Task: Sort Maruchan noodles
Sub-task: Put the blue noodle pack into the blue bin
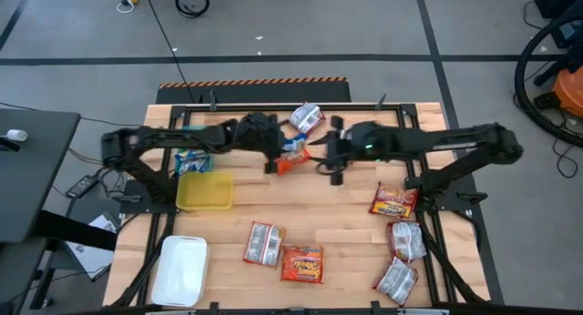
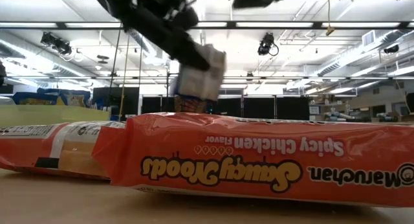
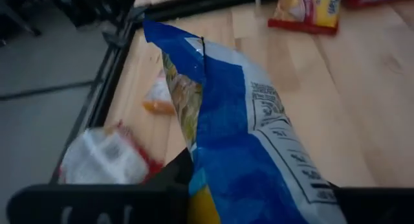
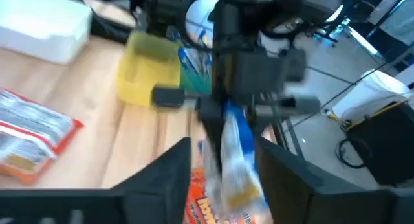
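Note:
My left gripper point(image 1: 276, 157) is over the table's middle, toward the far edge, shut on a blue-and-white noodle packet point(image 3: 246, 140). The low view shows that packet point(image 2: 200, 75) up in the air. My right gripper point(image 4: 223, 149) faces it from the table's right, open, with its fingers above and to the right of the hanging packet point(image 4: 234, 153); I cannot tell whether they touch it. An orange-red packet point(image 1: 291, 160) lies flat on the table below them. A silver-white packet point(image 1: 307, 119) lies near the far edge. My left gripper holds the blue-and-white packet by its upper end point(image 4: 228, 114), pinched between the two fingers, which slant down from above. The packet hangs below the fingers, lifted clear of the table, its free end point(image 3: 174, 39) pointing away from the wrist.
A teal bin point(image 1: 193, 160) with blue packets, a yellow bin point(image 1: 205, 189) and a white bin point(image 1: 180, 269) stand along the left side. More packets lie near the front middle point(image 1: 264, 242) point(image 1: 302, 263) and down the right side point(image 1: 393, 201) point(image 1: 406, 240) point(image 1: 396, 280).

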Tool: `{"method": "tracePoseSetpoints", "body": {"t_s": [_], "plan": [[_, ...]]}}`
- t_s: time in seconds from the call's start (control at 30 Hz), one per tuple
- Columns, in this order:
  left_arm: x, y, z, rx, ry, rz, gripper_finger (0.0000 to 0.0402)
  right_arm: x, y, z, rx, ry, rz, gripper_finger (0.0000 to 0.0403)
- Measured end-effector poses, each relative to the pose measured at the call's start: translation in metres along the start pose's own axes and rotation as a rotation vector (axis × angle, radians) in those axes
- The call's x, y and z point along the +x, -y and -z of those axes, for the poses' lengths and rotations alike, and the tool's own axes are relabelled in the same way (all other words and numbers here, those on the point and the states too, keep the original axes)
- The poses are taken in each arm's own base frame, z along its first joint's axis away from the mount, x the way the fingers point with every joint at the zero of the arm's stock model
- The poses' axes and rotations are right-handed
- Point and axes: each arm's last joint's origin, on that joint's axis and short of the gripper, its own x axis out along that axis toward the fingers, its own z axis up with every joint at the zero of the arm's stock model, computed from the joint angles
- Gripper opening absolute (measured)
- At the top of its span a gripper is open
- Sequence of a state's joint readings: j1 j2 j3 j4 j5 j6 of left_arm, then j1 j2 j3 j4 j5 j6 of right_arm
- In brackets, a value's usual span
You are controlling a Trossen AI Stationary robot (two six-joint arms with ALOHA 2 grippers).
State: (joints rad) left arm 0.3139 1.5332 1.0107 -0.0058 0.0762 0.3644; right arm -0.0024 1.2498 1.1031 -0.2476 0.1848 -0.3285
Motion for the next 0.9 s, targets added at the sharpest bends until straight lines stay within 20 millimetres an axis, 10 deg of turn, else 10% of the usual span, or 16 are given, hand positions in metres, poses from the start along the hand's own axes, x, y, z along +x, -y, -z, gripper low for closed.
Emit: {"method": "tracePoseSetpoints", "body": {"t_s": [0.2,0.47,0.9], "plan": [[-0.069,-0.036,0.012,0.003,-0.156,-0.071,0.0096,-0.030,-0.006,0.028,0.056,0.062,0.004,0.0213],[-0.150,-0.063,0.051,-0.081,-0.480,-0.208,0.0093,-0.012,-0.013,0.084,0.077,0.174,0.115,0.0211],[-0.152,-0.097,0.096,-0.106,-0.782,-0.245,0.0092,0.045,-0.009,0.127,0.069,0.212,0.148,0.0211]]}}
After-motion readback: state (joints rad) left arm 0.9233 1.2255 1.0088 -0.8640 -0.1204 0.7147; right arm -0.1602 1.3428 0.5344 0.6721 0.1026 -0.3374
